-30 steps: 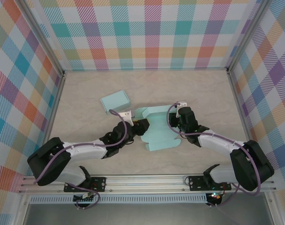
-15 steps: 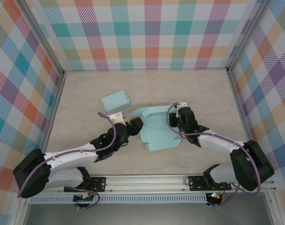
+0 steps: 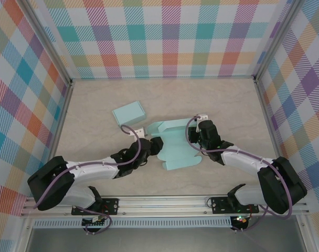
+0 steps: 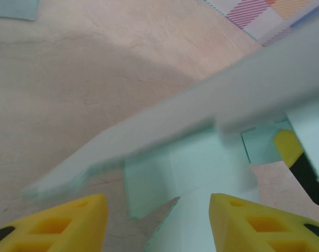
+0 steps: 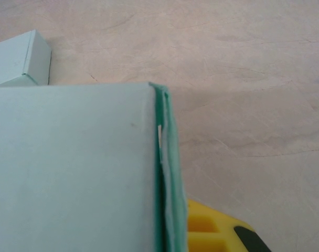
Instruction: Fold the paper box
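- The walls (image 3: 165, 37) with a coloured check pattern stand around the table (image 3: 96, 100) on three sides.
- The left arm (image 3: 91, 169) lies low over the table and reaches toward the middle. The right arm (image 3: 243, 160) reaches in from the other side.
- The box (image 3: 178, 149), a pale green paper sheet that is only partly folded, lies in the middle of the table between the two grippers. Its back edge is raised.
- A small box (image 3: 128, 113) of the same green, already closed, sits to the back-left of the box and does not touch it.
- The left gripper (image 3: 155, 147) is at the left edge of the box. In the left wrist view its jaws are released, and the yellow fingers (image 4: 60, 220) stand wide apart with a paper flap in the gap.
- The right gripper (image 3: 198, 143) is at the right edge of the box. In the right wrist view a folded wall of the box (image 5: 70, 173) lies against one yellow finger (image 5: 212, 231). The other finger is hidden, so the jaws only seem to be clenched on this wall.
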Action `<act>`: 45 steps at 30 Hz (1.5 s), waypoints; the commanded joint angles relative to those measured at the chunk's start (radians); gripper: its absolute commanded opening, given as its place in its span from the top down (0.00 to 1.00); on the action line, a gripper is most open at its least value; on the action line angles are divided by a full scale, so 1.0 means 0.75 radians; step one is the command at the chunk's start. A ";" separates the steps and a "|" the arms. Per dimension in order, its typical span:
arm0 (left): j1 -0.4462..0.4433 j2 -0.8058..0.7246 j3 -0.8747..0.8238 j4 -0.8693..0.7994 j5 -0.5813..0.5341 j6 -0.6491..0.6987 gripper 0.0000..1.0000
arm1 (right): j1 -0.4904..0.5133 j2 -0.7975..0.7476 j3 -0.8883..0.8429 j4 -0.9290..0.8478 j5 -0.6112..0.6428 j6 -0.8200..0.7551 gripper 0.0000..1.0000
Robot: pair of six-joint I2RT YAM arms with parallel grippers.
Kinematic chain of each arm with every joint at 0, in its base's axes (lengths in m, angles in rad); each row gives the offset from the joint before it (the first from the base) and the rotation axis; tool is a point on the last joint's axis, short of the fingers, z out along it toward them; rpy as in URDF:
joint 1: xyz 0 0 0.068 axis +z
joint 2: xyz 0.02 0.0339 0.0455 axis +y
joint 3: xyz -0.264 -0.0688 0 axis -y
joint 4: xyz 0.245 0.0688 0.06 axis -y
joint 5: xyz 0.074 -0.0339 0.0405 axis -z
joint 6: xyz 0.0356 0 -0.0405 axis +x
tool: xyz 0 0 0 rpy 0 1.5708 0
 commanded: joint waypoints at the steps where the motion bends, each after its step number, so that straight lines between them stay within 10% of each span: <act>1: -0.009 0.035 0.077 0.084 0.029 0.083 0.51 | 0.013 -0.015 -0.009 0.003 0.014 -0.018 1.00; 8: -0.009 0.124 0.180 0.089 0.073 0.147 0.72 | 0.023 -0.010 -0.006 0.001 0.017 -0.025 1.00; 22: 0.007 0.193 0.176 0.111 0.081 0.154 0.72 | 0.040 0.001 -0.003 -0.007 0.039 -0.008 1.00; 36: 0.003 -0.485 -0.058 -0.221 0.191 0.326 0.45 | 0.040 0.018 0.006 -0.020 0.130 -0.027 1.00; 45: 0.099 -0.894 -0.057 -0.649 -0.280 0.386 0.23 | 0.042 0.002 0.018 -0.030 0.078 -0.035 1.00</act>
